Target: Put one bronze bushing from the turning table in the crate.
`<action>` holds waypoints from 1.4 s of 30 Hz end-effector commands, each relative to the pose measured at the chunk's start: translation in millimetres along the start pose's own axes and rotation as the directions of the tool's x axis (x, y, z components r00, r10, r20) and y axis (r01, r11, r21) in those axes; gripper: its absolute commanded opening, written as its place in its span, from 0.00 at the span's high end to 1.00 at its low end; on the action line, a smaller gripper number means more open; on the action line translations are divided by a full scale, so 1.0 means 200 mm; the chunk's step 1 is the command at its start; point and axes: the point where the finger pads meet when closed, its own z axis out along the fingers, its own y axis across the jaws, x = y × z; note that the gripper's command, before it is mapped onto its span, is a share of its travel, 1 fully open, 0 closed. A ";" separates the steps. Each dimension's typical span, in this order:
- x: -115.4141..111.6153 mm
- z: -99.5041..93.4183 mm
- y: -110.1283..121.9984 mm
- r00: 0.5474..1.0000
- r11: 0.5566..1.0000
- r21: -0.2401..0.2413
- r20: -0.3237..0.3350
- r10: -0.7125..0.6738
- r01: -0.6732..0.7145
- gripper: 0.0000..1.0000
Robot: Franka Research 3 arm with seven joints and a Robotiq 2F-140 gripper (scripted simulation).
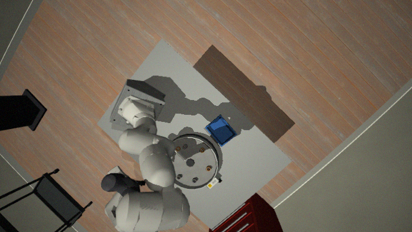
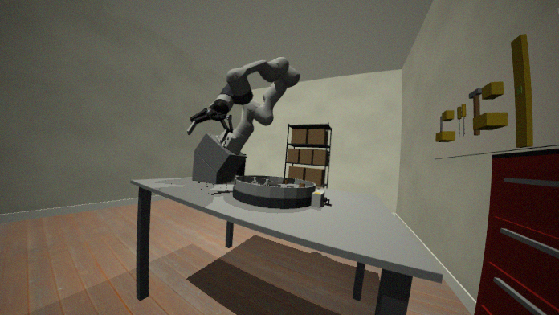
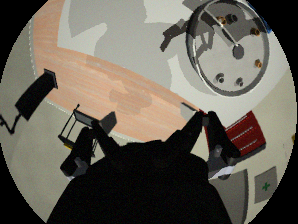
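The round grey turning table stands on the grey work table. It carries three bronze bushings and three grey bushings. All three bronze bushings also show in the wrist view. The blue crate stands empty right beside the turning table. My gripper is open and empty. It hangs high in the air, off to the side of the turning table and beyond the table's edge.
The grey robot base block sits at the table's corner. A small yellow box is fixed to the turning table's rim. A red drawer cabinet, a black cart and a shelf rack stand around.
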 end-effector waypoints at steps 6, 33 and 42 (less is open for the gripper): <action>-0.01 0.00 0.06 0.971 0.971 0.015 0.002 0.239 -0.239 0.00; 0.02 -0.02 0.30 0.811 0.811 0.022 -0.010 0.585 -0.584 0.00; 0.04 -0.03 0.37 0.732 0.732 0.028 -0.020 0.681 -0.680 0.00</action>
